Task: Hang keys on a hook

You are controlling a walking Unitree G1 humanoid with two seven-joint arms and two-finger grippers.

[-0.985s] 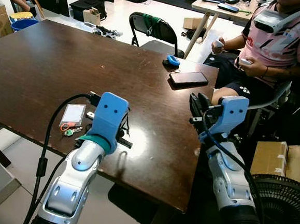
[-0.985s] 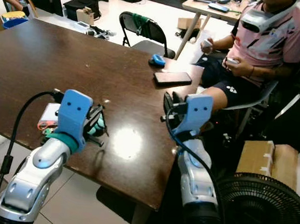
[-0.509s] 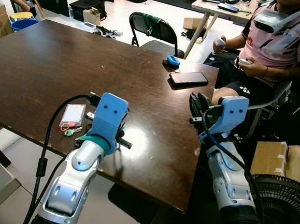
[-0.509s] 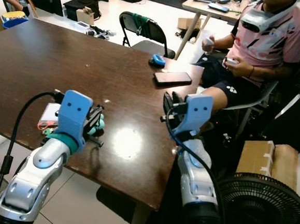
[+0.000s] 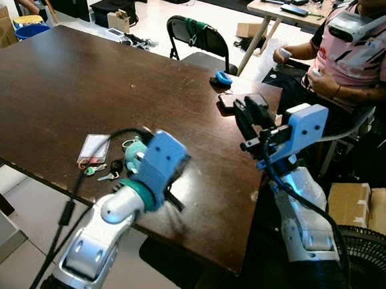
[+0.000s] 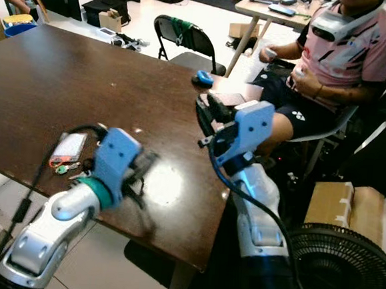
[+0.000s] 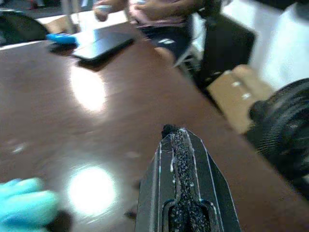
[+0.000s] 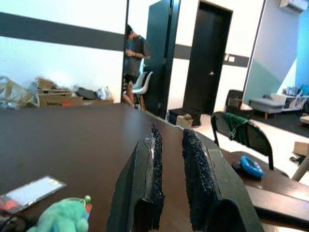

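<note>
The keys lie near the front edge of the dark wooden table. With them are a clear card holder and a teal plush charm. My left gripper hovers low over the table to the right of the keys. In the left wrist view its pads are pressed together on nothing. My right gripper is raised over the table's right side, near the phone. The right wrist view shows the right gripper with a narrow gap and nothing in it, and the charm beyond it.
A black phone and a blue object lie at the table's far right. A person sits just beyond that corner holding controllers. A black chair stands behind the table. A floor fan and a cardboard box are on the right.
My left arm has swung right, off the keys, uncovering the teal charm. My right gripper has risen and moved forward over the table toward the phone.
</note>
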